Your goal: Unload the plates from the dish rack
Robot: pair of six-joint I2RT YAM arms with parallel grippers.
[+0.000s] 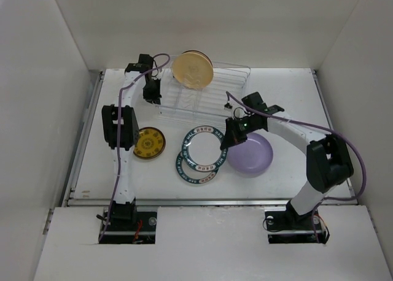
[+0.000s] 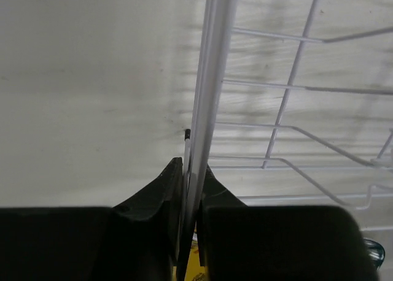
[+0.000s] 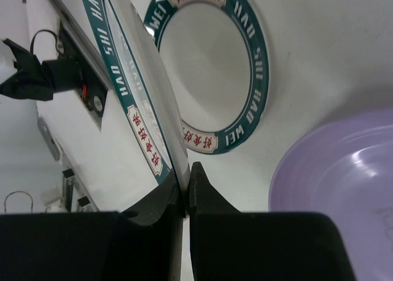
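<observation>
The dish rack (image 1: 212, 92) stands at the back centre with a tan-yellow plate (image 1: 193, 70) upright in its left part. My left gripper (image 1: 152, 92) is at the rack's left end. In the left wrist view it (image 2: 189, 167) is shut on a white wire bar (image 2: 212, 78) of the rack's side. My right gripper (image 1: 226, 140) (image 3: 186, 170) is shut on the rim of a teal-rimmed plate (image 1: 204, 147) (image 3: 142, 143), holding it tilted over a second teal-rimmed plate (image 1: 195, 169) (image 3: 209, 66) that lies flat on the table.
A lavender plate (image 1: 253, 153) (image 3: 344, 170) lies on the table just right of my right gripper. A small gold-patterned plate (image 1: 149, 143) lies left of the teal plates, beside the left arm. White walls enclose the table on three sides.
</observation>
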